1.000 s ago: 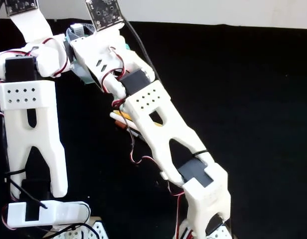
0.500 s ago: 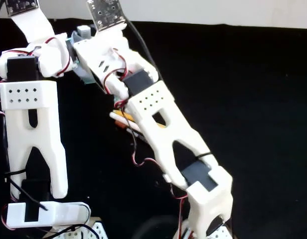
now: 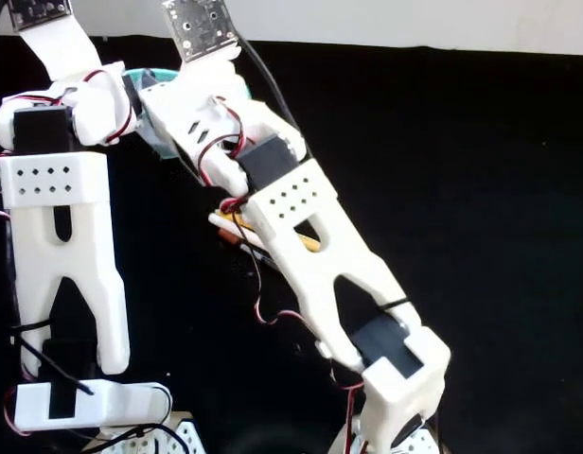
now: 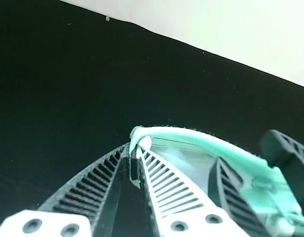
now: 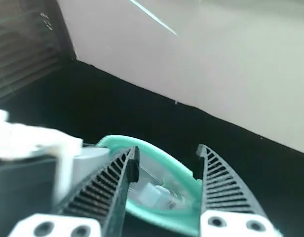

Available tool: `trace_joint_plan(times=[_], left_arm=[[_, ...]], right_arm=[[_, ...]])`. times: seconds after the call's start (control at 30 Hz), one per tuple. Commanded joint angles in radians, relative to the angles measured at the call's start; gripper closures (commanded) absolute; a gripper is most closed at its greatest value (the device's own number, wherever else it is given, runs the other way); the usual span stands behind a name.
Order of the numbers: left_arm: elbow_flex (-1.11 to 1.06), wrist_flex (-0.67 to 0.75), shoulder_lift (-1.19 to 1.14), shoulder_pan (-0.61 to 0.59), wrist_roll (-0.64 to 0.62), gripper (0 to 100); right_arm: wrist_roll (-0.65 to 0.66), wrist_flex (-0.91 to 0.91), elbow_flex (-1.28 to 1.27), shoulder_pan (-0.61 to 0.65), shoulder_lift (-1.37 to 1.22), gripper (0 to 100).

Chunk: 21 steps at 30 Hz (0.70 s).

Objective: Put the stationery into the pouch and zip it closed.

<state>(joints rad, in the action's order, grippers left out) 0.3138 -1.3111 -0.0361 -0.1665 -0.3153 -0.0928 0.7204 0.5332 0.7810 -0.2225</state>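
The pouch [image 4: 191,134] is edged in mint green around a clear, colourless panel. The left gripper [image 4: 133,154] is fitted with two black fingers, both ribbed ladder-fashion. The right gripper [image 5: 168,148] is ribbed in black above white bases. The arms [image 3: 320,260] are moulded in white, pierced by dot grids and crossed by red and black wires. The stationery [image 3: 219,223] is coloured white, yellow and orange. The table [image 3: 481,189] is covered in plain black.

I've got the pouch [image 3: 148,74] at the table's [image 3: 462,189] far left, the pens [image 3: 223,225] lying nearer, slightly right of it.
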Motion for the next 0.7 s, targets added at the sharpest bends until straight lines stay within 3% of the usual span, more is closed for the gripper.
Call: trace_joint_plan(times=[0.0, 0.27, 0.67], left_arm=[[-0.001, 0.006, -0.035, 0.010, -0.005, 99], [0.001, 0.006, -0.056, 0.008, -0.005, 99], [0.001, 0.006, -0.058, 0.008, -0.005, 99]], right_arm=[[0.000, 0.030, 0.016, 0.036, 0.077, 81.9], [0.000, 0.068, 0.012, 0.001, 0.153, 81.9], [0.003, 0.306, 0.012, -0.016, 0.317, 81.9]])
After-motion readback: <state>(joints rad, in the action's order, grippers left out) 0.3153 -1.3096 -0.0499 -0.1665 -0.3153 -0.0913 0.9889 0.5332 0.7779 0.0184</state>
